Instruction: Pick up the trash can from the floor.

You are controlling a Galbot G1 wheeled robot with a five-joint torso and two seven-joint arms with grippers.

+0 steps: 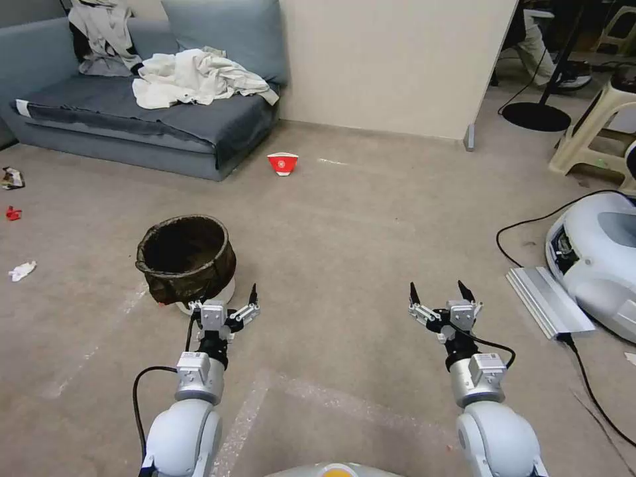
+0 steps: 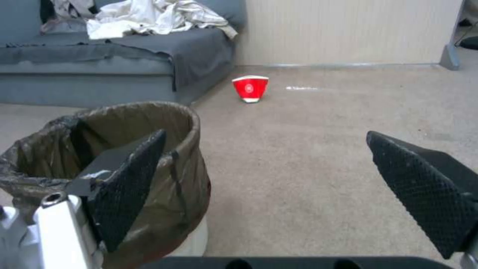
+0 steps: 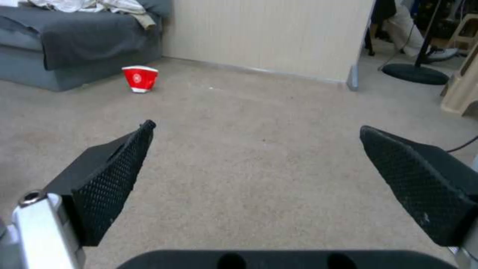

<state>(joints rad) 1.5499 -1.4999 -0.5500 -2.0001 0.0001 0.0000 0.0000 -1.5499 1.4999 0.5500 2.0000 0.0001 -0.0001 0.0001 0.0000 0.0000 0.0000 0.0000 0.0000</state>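
Observation:
The trash can [image 1: 185, 258], a small round white bin lined with a dark bag folded over its rim, stands upright on the beige carpet floor [image 1: 344, 232], ahead and to the left. My left gripper [image 1: 225, 299] hovers open just at the can's near-right side. In the left wrist view, one finger [image 2: 129, 179] overlaps the can's bagged rim [image 2: 192, 160], and I cannot tell if they touch. The left gripper [image 2: 265, 134] holds nothing. My right gripper [image 1: 437, 288] is open over bare carpet, well right of the can, and its fingers [image 3: 107, 179] are spread wide.
A red-and-white paper cup [image 1: 283, 163] stands beyond the can near a grey sofa [image 1: 132, 112] piled with clothes. Litter [image 1: 22, 270] lies at far left. A white machine [image 1: 596, 258] with a cable, a metal plate [image 1: 546, 301] and a stool [image 1: 596, 126] occupy the right.

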